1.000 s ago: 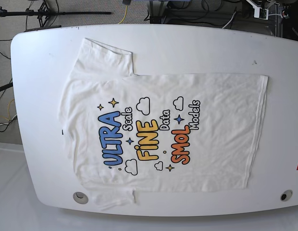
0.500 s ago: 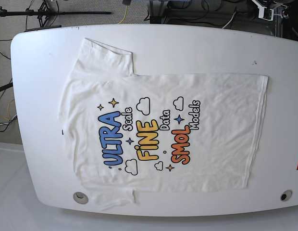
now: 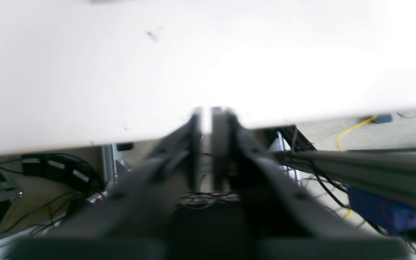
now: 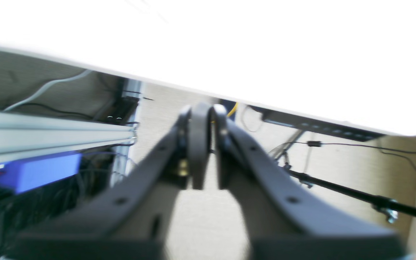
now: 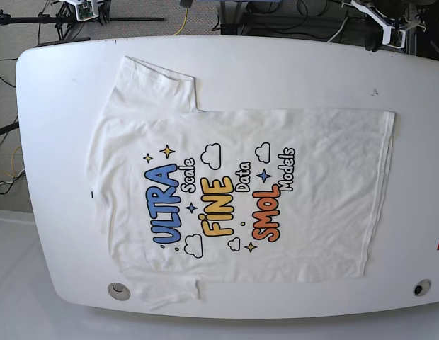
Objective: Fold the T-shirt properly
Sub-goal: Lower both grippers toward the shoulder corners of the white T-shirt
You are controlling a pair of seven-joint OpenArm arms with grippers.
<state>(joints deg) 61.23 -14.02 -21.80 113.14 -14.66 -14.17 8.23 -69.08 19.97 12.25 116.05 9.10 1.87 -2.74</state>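
Observation:
The T-shirt (image 5: 234, 191) lies spread flat, print up, on the white table (image 5: 290, 71), its collar end toward the left and its hem toward the right. One sleeve points to the far edge, the other to the near edge. My left gripper (image 3: 206, 112) hangs over the table's back edge, jaws a narrow gap apart and holding nothing. Over the floor just off the table edge, my right gripper (image 4: 210, 110) also shows a thin gap and is empty. In the base view only the arm tips show, the left arm (image 5: 384, 25) at top right and the right arm (image 5: 85, 8) at top left, both clear of the shirt.
Two round grommets (image 5: 118, 290) (image 5: 421, 287) sit near the table's front edge. Behind the table are cables, a yellow cord (image 5: 183, 18), stands and metal rails. A blue box (image 3: 392, 213) lies on the floor beneath a rail.
Both arm tips have come further into the base view at the top edge, the right arm newly appearing at top left. The shirt has not moved.

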